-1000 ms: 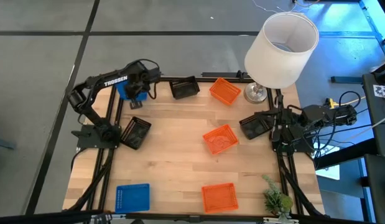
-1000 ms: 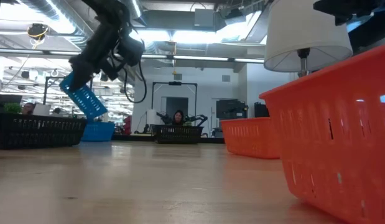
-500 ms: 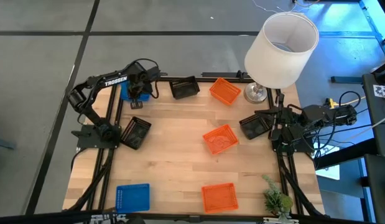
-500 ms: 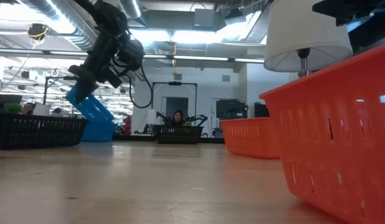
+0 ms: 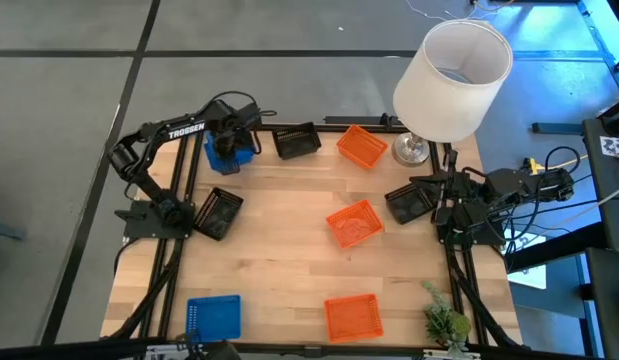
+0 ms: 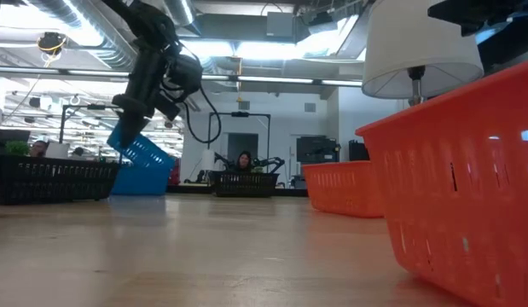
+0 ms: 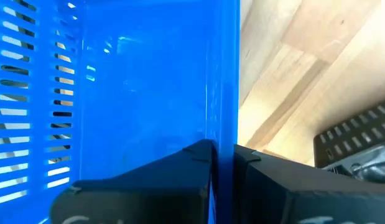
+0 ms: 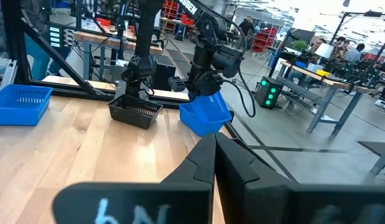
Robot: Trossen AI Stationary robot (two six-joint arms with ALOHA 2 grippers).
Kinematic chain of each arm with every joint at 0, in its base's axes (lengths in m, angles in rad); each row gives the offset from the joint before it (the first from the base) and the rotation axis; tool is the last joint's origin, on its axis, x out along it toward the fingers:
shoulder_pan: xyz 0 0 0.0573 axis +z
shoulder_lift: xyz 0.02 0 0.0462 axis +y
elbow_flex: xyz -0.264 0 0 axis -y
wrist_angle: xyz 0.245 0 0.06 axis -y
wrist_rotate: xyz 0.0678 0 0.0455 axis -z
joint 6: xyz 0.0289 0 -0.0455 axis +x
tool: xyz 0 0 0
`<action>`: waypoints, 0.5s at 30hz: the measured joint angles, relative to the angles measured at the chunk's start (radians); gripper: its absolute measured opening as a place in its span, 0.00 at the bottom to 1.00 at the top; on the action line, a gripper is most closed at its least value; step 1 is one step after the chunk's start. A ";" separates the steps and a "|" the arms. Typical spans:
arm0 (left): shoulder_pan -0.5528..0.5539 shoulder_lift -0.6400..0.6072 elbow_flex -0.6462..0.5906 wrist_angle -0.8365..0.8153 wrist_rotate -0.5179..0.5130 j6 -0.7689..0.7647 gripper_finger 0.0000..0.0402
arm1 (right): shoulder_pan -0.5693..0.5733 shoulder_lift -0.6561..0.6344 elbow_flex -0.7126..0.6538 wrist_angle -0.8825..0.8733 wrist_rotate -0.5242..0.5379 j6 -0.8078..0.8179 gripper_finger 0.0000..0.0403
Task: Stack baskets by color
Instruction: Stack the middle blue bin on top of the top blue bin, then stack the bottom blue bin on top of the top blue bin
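Note:
My left gripper (image 5: 230, 137) is shut on a blue basket (image 5: 232, 153) at the table's far left corner. In the low view this basket (image 6: 145, 152) hangs tilted over a second blue basket (image 6: 136, 181) that stands on the table. Whether the two touch, I cannot tell. A third blue basket (image 5: 213, 316) lies at the near left. Black baskets sit at the far edge (image 5: 297, 140), the left edge (image 5: 217, 213) and the right edge (image 5: 409, 203). Orange baskets lie at the far right (image 5: 361, 147), the middle (image 5: 353, 222) and the near edge (image 5: 351, 317). My right gripper (image 8: 215, 149) waits shut at the right edge. My left gripper pinches one side wall (image 7: 224, 127) of the blue basket at its rim, one finger (image 7: 180, 165) inside the basket and one outside. The fingers come from above, pointing steeply down. The basket hangs tilted below them, its low end over the blue basket on the table.
A lamp with a large white shade (image 5: 454, 75) stands at the far right corner. A small green plant (image 5: 444, 322) is at the near right corner. Bare wood lies between the baskets in the table's middle and near left.
My left gripper has moved down and a little toward the table's right, tipping to point more steeply down. The blue basket it holds has come down with it, from well above the blue basket on the table to just over it, still tilted.

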 joint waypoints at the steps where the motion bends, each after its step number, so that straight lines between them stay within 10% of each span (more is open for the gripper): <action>1: 0.000 0.000 0.000 0.005 0.000 -0.001 0.01 | 0.000 0.000 0.000 0.000 0.000 0.001 0.02; 15: -0.024 -0.002 0.008 -0.010 0.026 -0.137 0.17 | 0.000 0.000 0.000 0.001 0.001 -0.005 0.02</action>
